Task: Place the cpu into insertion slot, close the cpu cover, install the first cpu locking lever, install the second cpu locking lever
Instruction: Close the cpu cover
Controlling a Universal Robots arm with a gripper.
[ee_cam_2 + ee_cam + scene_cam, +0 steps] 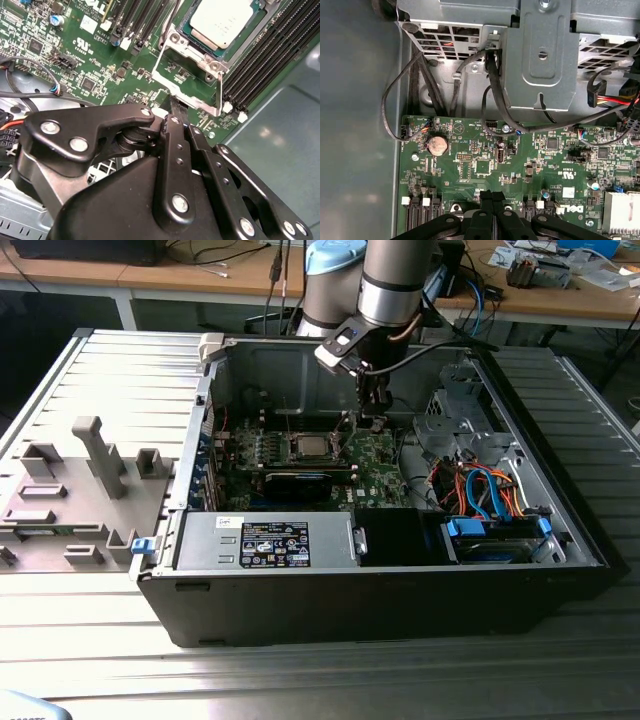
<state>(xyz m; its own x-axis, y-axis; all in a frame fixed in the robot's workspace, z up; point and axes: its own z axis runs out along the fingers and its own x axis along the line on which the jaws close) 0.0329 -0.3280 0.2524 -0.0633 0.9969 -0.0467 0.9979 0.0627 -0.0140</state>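
I see the gripper [171, 107] with its fingers pressed together and nothing I can make out between them. Its tip is right at the free edge of the cover [200, 104]; I cannot judge contact. The cover is swung up off the slot [175, 39], tilted, with its hinged side by the cpu [222, 20], which lies flat in the slot just beyond. The arm [395, 280] drops straight down into the case [300, 580].

The cpu [220, 20] has a dull silver-grey metal top. The cpu cover [187, 96], just ahead of the jaws, is bright, smooth bare metal. The gripper [170, 112] is matt black with shiny screw heads. The motherboard [100, 60] beneath is glossy green.
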